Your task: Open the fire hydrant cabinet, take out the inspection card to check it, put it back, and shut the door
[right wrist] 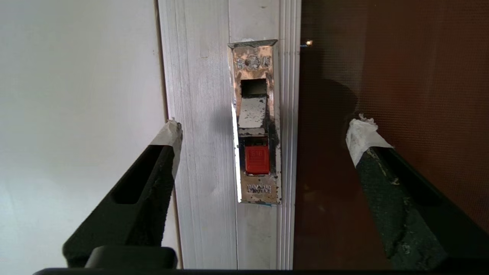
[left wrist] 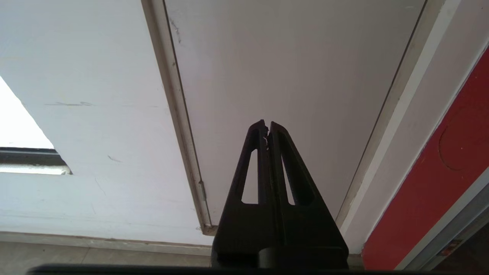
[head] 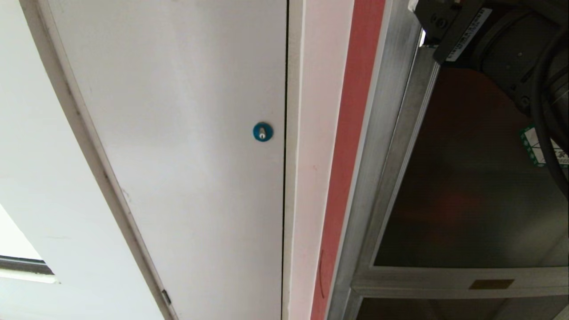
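Right wrist view: with the left gripper (left wrist: 268, 128) parked pinched together before the white door (head: 178, 155), the right gripper (right wrist: 263, 128) faces the latch (right wrist: 257, 160), its taped fingers (right wrist: 170, 131) spread wide and empty on either side. Pressing squarely on that small red tab looks the surest way in. Right of the latch, the door (right wrist: 382, 76), dark tinted glass in a silver frame, sits flush on the fire hydrant cabinet (head: 391, 133).
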